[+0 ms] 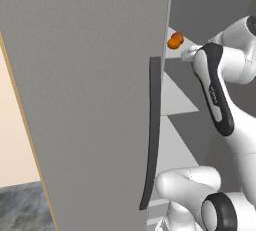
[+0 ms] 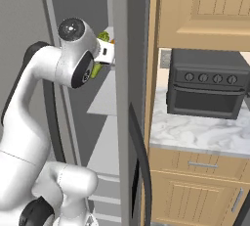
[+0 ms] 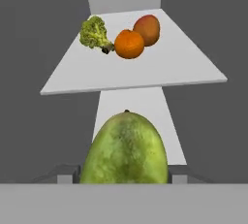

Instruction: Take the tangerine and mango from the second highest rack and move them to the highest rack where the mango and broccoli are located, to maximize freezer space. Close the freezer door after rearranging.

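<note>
We hold the green mango [image 3: 125,149] between our jaws, which sit spread wide around its sides, and it fills the space just ahead of the gripper [image 3: 125,177]. Beyond and above it lies the top rack [image 3: 193,68], carrying the broccoli [image 3: 96,33], the tangerine [image 3: 129,44] and a reddish mango [image 3: 147,29] bunched toward the far side. The risks we see are these: the rack's near edge sits above our fruit, so pushing straight ahead could knock the mango against the slab and twist it out of a grip that catches only its flanks. If we rise and reach too far, we may bump the tangerine, which is round and would likely roll. Letting go too near the edge could send the mango tumbling off. The open door [image 1: 90,100] stands close beside the arm, so a wide swing might strike it.
</note>
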